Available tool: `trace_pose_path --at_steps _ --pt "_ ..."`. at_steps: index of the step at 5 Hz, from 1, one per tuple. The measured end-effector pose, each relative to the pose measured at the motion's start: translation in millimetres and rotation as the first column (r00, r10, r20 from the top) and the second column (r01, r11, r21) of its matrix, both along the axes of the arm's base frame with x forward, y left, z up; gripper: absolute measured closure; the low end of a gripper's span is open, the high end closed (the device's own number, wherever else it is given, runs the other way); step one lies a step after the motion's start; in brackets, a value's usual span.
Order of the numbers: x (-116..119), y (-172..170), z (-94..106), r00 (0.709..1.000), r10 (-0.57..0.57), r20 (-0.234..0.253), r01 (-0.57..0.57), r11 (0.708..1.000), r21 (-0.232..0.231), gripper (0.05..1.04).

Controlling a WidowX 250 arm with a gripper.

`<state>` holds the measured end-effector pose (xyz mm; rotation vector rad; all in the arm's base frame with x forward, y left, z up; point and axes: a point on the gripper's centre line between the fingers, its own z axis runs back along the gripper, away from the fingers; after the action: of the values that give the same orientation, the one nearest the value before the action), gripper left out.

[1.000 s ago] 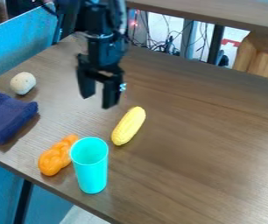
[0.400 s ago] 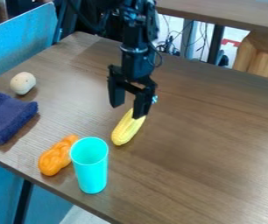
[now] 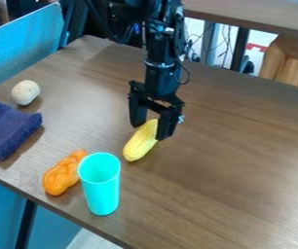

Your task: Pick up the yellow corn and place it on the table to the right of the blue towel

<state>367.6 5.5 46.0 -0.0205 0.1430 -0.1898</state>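
The bench [image 3: 223, 170] carries 5 things, including a navy cloth [image 3: 7, 130] and an upright turquoise cup [image 3: 101, 187]. The gripper [image 3: 152, 130] stands wide, its 2 fingers around the upper end of the yellow corn [image 3: 140, 142], right of the orange twisted bread [image 3: 63, 174] and white ball [image 3: 25, 92].

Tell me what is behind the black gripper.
Behind the black gripper are the tabletop and the far end of the yellow corn, partly visible between the fingers. One finger covers some of that end, so that bit can't be seen.

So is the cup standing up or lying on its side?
Standing up. The cup has its bottom on the table and its round, open mouth on top.
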Motion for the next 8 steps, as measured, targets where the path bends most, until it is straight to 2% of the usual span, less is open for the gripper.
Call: trace_pose_path --at_steps 2,3,5,7,8 --pt "-7 2 -19.1 0.997 0.025 -0.07 -0.024 1.0 0.021 0.118" --pt "-5 4 -21.3 0.997 0.018 -0.077 -0.016 1.0 0.026 0.367" --pt "-9 2 -17.6 0.994 -0.034 -0.101 0.034 0.999 0.002 0.391" --pt "-8 15 11.4 0.993 -0.037 -0.109 0.039 0.999 0.017 0.391" --pt "-13 58 10.8 0.992 0.056 -0.109 -0.054 0.998 0.026 0.391"
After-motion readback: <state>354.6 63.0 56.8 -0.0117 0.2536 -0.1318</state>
